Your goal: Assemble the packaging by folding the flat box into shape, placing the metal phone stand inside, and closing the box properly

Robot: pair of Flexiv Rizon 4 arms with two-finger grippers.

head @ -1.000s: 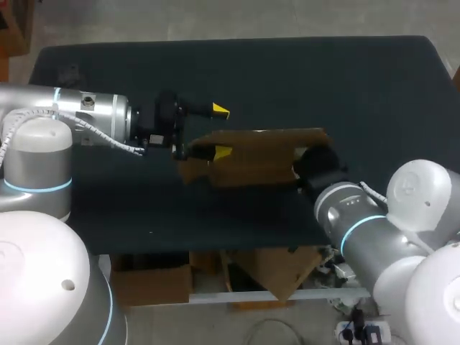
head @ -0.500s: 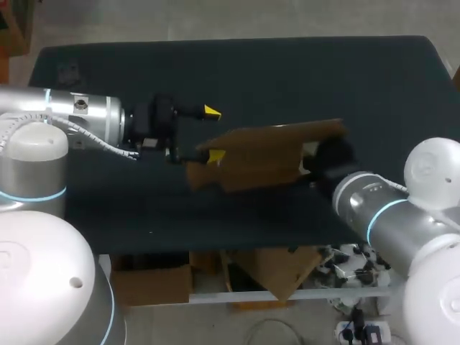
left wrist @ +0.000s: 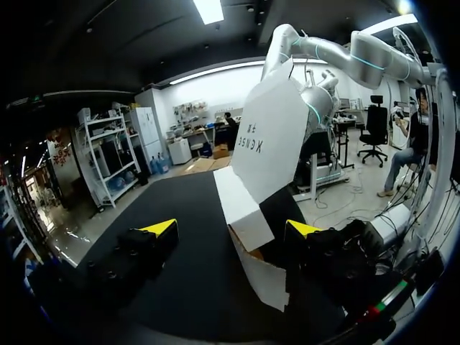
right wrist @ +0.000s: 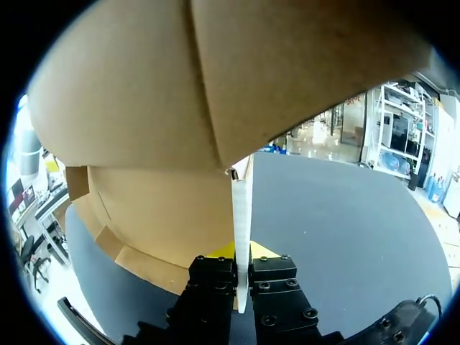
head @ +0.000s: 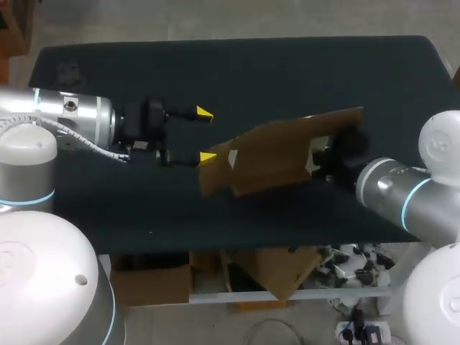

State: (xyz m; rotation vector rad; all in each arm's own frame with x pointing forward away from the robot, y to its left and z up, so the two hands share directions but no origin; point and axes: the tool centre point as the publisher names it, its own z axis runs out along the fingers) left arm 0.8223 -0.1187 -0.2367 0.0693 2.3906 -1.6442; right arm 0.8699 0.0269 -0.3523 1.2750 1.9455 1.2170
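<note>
Pinches a thin panel edge of the cardboard box (head: 280,154) in the tightly closed right gripper (right wrist: 243,269), tilted above the table (head: 287,72), probably offering its free end to the wide-spread, empty left gripper (head: 205,135) just beside; counts one box, two grippers, no phone stand visible.

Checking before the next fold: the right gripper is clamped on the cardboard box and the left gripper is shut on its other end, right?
No. The right gripper is clamped on the cardboard box, but the left gripper is open at its other end, not shut on it; the left wrist view shows its fingers spread wide.
</note>
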